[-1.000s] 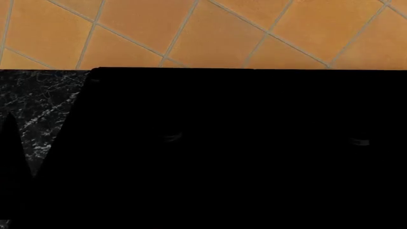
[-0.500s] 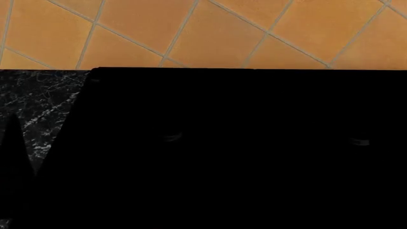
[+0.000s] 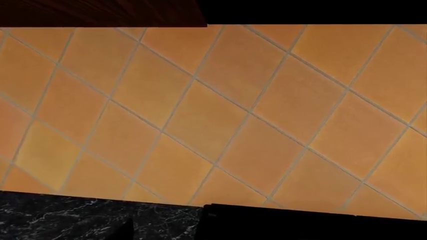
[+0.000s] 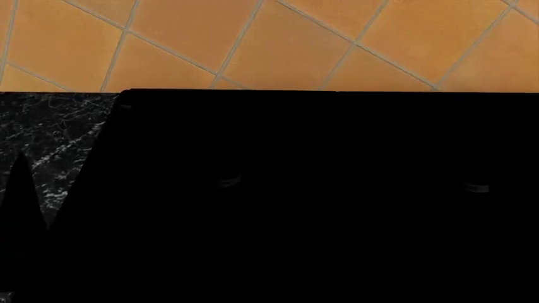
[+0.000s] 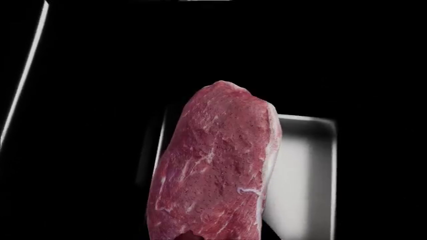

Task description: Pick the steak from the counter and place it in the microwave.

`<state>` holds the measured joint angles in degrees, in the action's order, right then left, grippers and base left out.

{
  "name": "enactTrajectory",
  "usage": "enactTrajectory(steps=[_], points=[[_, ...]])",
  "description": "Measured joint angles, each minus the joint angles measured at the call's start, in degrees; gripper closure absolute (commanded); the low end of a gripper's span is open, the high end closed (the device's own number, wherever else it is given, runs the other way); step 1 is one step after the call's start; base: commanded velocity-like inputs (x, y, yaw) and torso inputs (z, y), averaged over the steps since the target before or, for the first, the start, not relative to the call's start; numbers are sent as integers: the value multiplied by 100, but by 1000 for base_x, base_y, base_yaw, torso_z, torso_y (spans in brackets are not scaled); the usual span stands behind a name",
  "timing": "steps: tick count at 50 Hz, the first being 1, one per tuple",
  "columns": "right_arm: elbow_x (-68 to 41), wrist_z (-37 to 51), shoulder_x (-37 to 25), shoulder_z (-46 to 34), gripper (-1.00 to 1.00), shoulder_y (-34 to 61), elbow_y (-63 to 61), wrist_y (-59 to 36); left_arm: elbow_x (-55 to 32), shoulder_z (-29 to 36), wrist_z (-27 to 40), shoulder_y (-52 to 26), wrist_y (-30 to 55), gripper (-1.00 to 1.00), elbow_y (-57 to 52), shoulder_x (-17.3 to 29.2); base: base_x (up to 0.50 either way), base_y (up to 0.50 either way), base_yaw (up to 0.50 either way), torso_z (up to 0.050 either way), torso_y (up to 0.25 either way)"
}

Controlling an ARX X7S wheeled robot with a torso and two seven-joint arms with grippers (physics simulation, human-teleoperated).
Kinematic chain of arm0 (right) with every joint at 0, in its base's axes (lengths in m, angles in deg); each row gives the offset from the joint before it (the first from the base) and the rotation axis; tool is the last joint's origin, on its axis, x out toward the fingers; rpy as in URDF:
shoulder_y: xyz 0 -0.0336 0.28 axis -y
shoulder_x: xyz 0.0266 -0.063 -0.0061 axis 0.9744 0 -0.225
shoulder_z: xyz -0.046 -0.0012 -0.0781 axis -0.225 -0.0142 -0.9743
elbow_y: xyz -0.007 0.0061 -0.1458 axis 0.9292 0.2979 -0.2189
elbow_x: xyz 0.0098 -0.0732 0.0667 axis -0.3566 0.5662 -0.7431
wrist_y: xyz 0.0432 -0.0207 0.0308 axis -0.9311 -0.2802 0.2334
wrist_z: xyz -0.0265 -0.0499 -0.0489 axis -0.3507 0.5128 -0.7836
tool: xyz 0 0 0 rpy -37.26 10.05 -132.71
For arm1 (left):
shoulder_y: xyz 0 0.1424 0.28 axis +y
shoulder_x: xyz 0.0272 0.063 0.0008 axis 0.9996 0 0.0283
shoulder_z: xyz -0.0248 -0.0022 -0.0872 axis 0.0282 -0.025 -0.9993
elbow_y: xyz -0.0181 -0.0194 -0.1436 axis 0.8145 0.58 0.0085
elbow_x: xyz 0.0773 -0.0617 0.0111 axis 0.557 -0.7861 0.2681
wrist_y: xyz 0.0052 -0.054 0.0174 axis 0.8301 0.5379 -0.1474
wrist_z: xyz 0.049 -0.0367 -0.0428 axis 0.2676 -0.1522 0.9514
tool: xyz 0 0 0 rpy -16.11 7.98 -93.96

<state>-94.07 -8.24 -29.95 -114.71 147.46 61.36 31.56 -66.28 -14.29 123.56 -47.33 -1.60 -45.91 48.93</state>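
In the head view, the dark wedge at the near left had crept slightly rightward across the marbled worktop [image 4: 50, 136] since a second before; little else moved, suggesting slow repositioning, not release. The steak [image 5: 213, 165] filled the right wrist view, apparently carried by the right pincer, whose fingers stayed unseen, so its grip could not be told. Behind it lay darkness and a shallow metal tray [image 5: 303, 175]. The left pincer showed only as a dark tip at the bottom edge of the left wrist view. Orange tiles [image 3: 220, 110] backed the worktop beside a black stovetop [image 4: 320, 189].

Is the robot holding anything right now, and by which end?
Probably the steak: it fills the right wrist view against a dark background, its near end at the camera. The claw itself is out of sight, so the hold cannot be confirmed.
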Motion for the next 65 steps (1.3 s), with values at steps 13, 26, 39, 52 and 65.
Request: enactTrajectory(steps=[13, 26, 39, 52, 65], points=[[2335, -1316, 1066, 1596, 100, 21, 1263, -1145, -34, -61, -23, -2, 34, -100, 13, -11, 0, 0, 0, 1, 0], [6078, -3469, 2196, 3398, 100, 31, 2248, -1885, -14, -86, -51, 37, 55, -100, 24, -29, 0, 0, 0, 0, 0], [7275, -4052, 2614, 4125, 100, 28, 2895, -2034, -28, -103, -37, 61, 69, -100, 7, -33, 1, 0, 0, 0, 1], [6917, -3630, 2587, 4380, 100, 26, 3375, -1818, 0, -118, -94, 81, 83, -100, 54, -50, 0, 0, 0, 0, 0], [6601, -3264, 2562, 4449, 100, 27, 3560, -1631, 92, -136, -199, 153, 64, -100, 106, -41, 0, 0, 0, 0, 1]])
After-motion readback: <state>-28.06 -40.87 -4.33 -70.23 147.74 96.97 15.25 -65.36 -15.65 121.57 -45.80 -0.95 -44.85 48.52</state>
